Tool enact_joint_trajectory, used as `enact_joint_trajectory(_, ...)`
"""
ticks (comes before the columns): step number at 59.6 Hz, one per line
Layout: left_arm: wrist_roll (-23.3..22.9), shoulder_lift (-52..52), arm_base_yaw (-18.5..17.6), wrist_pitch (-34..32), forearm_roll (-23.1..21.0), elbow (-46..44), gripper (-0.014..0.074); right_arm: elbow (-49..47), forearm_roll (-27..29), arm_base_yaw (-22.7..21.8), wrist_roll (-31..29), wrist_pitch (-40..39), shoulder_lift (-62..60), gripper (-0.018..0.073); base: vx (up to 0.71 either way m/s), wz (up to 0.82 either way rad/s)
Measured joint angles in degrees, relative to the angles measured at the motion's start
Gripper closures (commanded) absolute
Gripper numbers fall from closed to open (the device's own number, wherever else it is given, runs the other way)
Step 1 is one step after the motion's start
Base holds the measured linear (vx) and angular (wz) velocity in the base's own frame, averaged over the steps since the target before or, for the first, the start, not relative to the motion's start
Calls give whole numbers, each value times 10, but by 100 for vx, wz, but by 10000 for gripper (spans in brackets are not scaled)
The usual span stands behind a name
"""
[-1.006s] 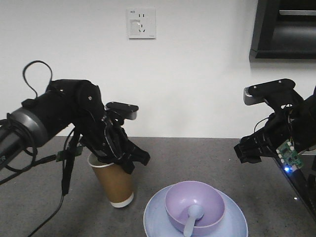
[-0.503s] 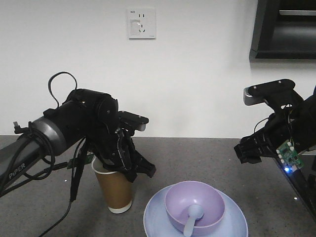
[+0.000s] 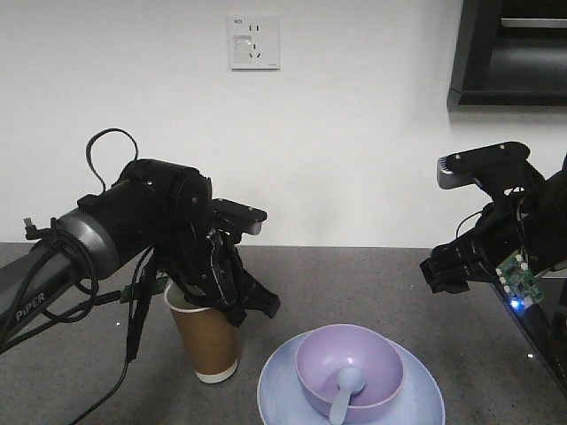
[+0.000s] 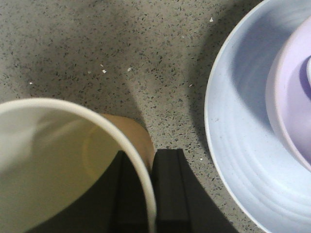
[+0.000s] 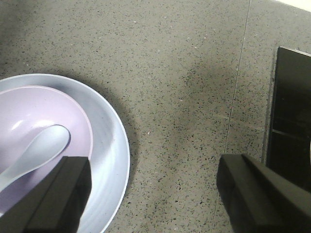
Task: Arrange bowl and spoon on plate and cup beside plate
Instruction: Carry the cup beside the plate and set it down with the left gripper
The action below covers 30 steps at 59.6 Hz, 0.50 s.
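Your speckled grey bench (image 3: 372,283) lay bare between the plate (image 3: 416,398) and the raised right claw (image 5: 150,194), whose fingers were spread wide over it, with a dark panel (image 5: 291,111) at its right edge. The plate sat near the front edge, carrying the bowl (image 3: 350,367) with the spoon (image 3: 345,390) inside. Just left of the plate, apart from its rim, the cup (image 3: 205,341) leaned to the left with your left claw (image 4: 148,194) pinching its rim wall.
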Motion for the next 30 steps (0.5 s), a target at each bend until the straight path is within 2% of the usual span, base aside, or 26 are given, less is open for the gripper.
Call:
enact_joint_trajectory(6,0,0,0,0,0,0,218,0,0,0,0,1,0,-25,0,0)
enact_joint_trajectory(12,-1,0,0,0,0,0,154,0,0,0,0,1,0,-25,0,0)
enact_joint_trajectory(30,-2,0,0,0,0,0,126,0,0,0,0,1,0,-25,0,0)
